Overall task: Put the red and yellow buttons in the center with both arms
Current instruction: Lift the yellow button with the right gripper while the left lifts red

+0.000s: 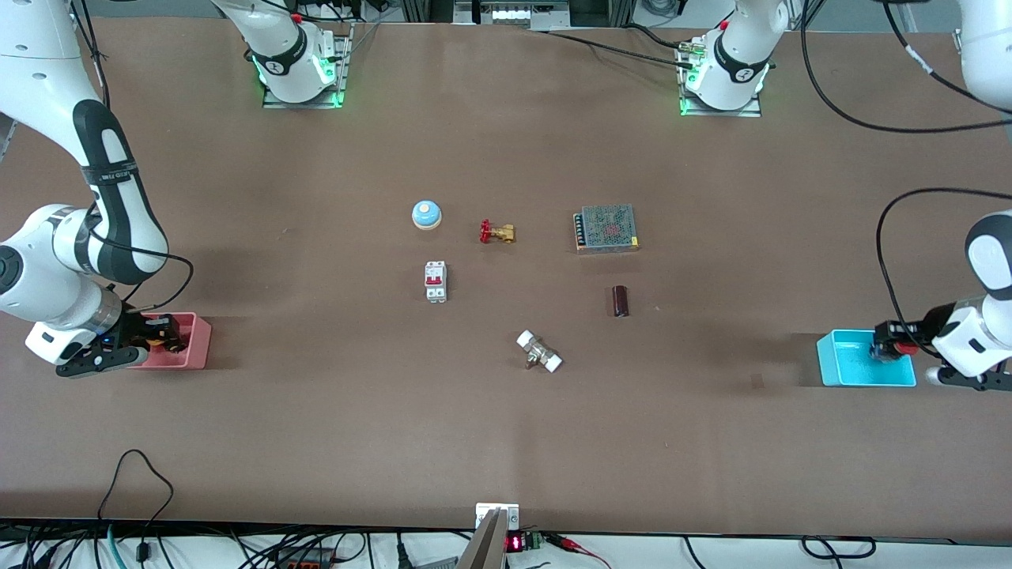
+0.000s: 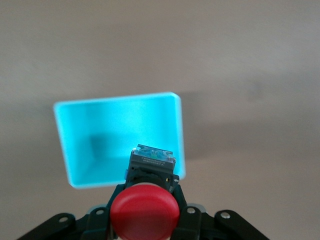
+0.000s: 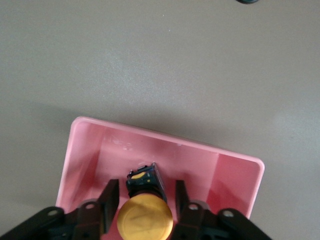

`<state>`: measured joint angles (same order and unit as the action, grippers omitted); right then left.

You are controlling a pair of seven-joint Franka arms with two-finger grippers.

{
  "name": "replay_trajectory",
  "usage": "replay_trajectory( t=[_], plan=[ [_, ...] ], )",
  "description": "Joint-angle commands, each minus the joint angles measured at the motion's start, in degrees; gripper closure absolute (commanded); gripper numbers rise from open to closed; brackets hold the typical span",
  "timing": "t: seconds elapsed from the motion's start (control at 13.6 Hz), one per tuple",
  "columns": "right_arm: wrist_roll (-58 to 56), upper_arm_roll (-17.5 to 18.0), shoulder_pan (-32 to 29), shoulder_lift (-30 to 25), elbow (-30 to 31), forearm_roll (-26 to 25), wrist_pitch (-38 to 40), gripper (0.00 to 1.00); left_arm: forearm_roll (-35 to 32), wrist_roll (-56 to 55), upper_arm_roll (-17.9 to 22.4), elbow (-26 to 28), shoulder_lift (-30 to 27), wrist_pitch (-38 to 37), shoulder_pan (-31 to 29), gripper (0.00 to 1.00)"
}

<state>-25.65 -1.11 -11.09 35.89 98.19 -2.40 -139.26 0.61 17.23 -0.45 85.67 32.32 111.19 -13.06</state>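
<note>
Brown table (image 1: 316, 442), white breaker (image 1: 436, 281) at its middle, dome bell (image 1: 426, 214) just farther, red-handled valve (image 1: 496, 232) beside the bell, metal box (image 1: 606, 228), dark cylinder (image 1: 621, 301), white-capped fitting (image 1: 539, 352) nearer, pink bin (image 1: 194, 344) and cyan bin (image 1: 846, 371) at the ends.

bg: brown table (image 1: 316, 442) | cables (image 1: 142, 474) – front edge

**Colours on table**

Red cap, black body: red button (image 2: 144, 211), over cyan bin (image 2: 80, 150). Orange-yellow cap, black body: yellow button (image 3: 145, 218), over pink bin (image 3: 235, 175). Matte brown table (image 1: 316, 442). Near table middle: blue-white bell (image 1: 426, 214) with blue top; brass valve (image 1: 497, 232) with red handle.
</note>
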Motion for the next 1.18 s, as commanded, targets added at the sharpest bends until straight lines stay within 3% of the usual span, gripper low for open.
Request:
replay_trajectory(
  t=[0.0, 0.37, 0.59, 0.89, 1.11],
  plan=[
    [-1.5, 0.85, -0.96, -0.03, 0.34, -0.5, -0.57, 0.65, -0.17, -6.56, -0.08, 9.48, -5.06, 0.08, 3.99, 0.73],
    [-1.77, 0.94, -0.87, -0.29, 0.25, -0.5, -0.49, 0.7, 2.46, -19.24, -1.4, 20.57, -9.54, 1.48, 10.34, 0.73],
    [-4.4, 1.11, -1.04, -4.48, -0.28, -0.32, 6.16, 0.71, 3.52, -21.53, -2.72, 27.69, -11.4, 9.46, 10.34, 0.73],
    [-3.18, 4.71, -0.78, -16.0, -0.98, 0.2, 22.94, 0.71, 7.63, -23.8, -2.81, 31.82, -11.84, 15.87, 10.42, 0.74],
    [10.12, 10.85, 0.7, -19.8, -1.07, 2.14, 29.3, 0.71, 7.74, -24.52, -3.6, 36.48, -12.1, 23.17, 11.04, 0.74]
  ],
)
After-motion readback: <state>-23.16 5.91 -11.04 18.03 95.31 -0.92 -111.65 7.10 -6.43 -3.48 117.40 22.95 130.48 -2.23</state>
